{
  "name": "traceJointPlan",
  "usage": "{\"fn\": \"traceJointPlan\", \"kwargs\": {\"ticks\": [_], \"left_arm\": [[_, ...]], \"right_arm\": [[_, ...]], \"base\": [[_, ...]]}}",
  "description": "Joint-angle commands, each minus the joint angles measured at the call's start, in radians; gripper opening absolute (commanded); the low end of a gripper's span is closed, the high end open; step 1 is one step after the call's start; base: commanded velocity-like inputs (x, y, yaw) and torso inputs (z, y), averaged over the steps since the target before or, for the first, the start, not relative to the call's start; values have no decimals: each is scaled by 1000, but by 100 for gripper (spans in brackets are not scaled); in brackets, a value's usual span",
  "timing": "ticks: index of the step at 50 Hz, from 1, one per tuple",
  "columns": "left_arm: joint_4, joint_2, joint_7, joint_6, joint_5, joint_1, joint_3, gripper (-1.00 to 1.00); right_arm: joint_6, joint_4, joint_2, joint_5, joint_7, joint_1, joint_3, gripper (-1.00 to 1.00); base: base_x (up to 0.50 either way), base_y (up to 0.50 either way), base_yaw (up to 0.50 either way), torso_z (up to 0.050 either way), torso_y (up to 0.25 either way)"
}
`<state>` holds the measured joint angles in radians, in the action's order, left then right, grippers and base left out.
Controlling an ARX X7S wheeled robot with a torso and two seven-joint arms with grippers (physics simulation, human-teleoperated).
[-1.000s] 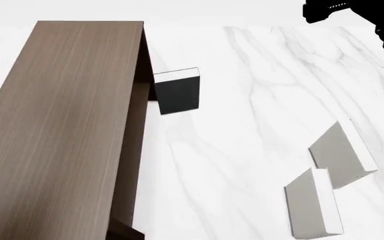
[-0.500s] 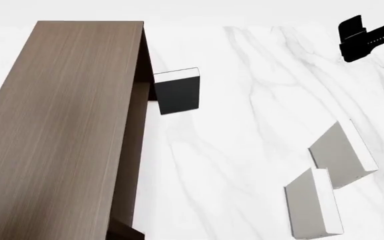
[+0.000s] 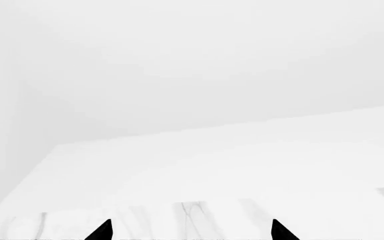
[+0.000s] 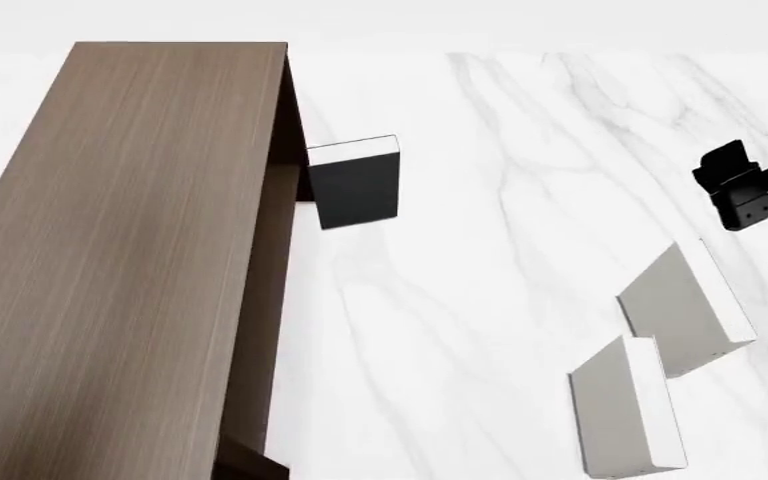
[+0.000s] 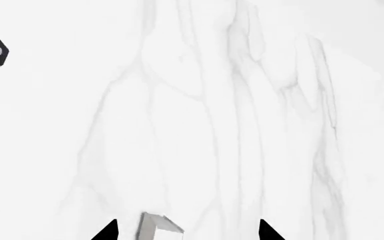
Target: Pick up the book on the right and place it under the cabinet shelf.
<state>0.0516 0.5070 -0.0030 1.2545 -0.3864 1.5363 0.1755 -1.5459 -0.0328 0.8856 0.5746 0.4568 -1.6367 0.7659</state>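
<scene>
Right tool (image 4: 747,195), prongs spread, hangs just beyond the book (image 4: 684,308); left tool (image 3: 190,231) spread too

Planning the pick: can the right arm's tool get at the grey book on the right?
Probably yes. The right tool hangs above the marble table, just beyond the book, with nothing between them. The other grey book stands apart, nearer the robot.

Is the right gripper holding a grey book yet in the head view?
No. The right gripper hangs above the marble table, apart from the book, which stands untouched beside the other grey book.
</scene>
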Motion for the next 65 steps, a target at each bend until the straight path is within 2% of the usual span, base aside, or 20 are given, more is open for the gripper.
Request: {"fn": "traceJointPlan", "kwargs": {"ticks": [1, 16, 32, 65], "left_arm": [[-1, 1, -5, -2, -2, -9, -2, 100], [-2, 4, -8, 1, -4, -10, -1, 100], [-10, 10, -12, 12, -8, -8, 2, 100], [-4, 7, -18, 7, -9, -17, 20, 100]], "right_arm": [[-16, 14, 56, 180, -82, -27, 69, 100], [14, -10, 78, 246, -125, 1, 82, 100], [60, -70, 50, 292, -207, 120, 32, 100], [197, -231, 17, 292, -299, 299, -18, 100]], "base": [[0, 0, 0, 0, 0], [0, 0, 0, 0, 0], [0, 0, 0, 0, 0], [0, 0, 0, 0, 0]]}}
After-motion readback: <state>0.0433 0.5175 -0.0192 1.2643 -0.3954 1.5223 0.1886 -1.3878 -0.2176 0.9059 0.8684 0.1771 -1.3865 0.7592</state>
